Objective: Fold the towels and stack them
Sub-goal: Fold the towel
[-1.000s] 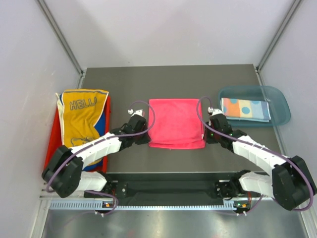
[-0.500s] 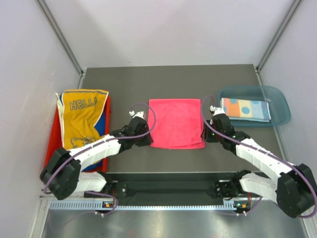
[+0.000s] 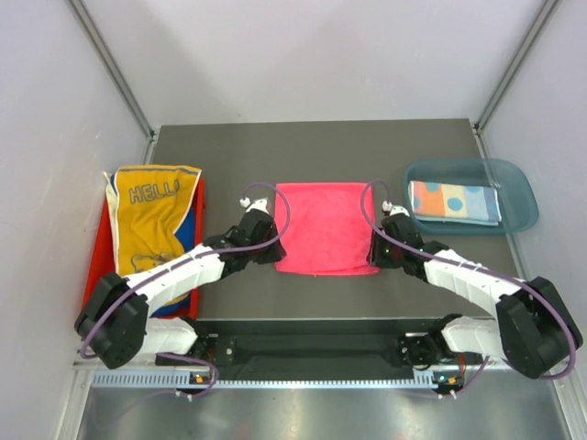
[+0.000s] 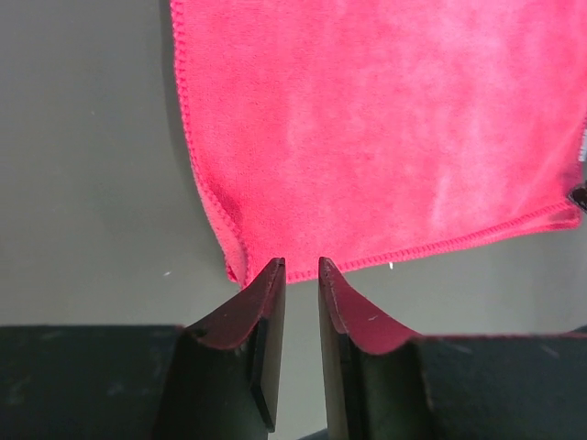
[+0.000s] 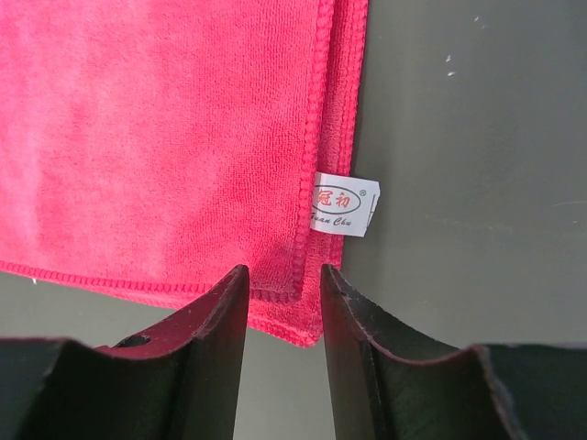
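Pink towel (image 3: 326,229) flat, label (image 5: 344,203) only in right wrist view, left gripper (image 4: 301,264) and right gripper (image 5: 284,271) slightly parted

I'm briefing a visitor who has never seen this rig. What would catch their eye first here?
First, the hot pink towel lies flat in the middle of the dark table, with the left gripper and right gripper open at its two near corners. Next come the yellow HELLO towel draped over the red tray at the left edge, and the dotted towel in the teal bin at the right.
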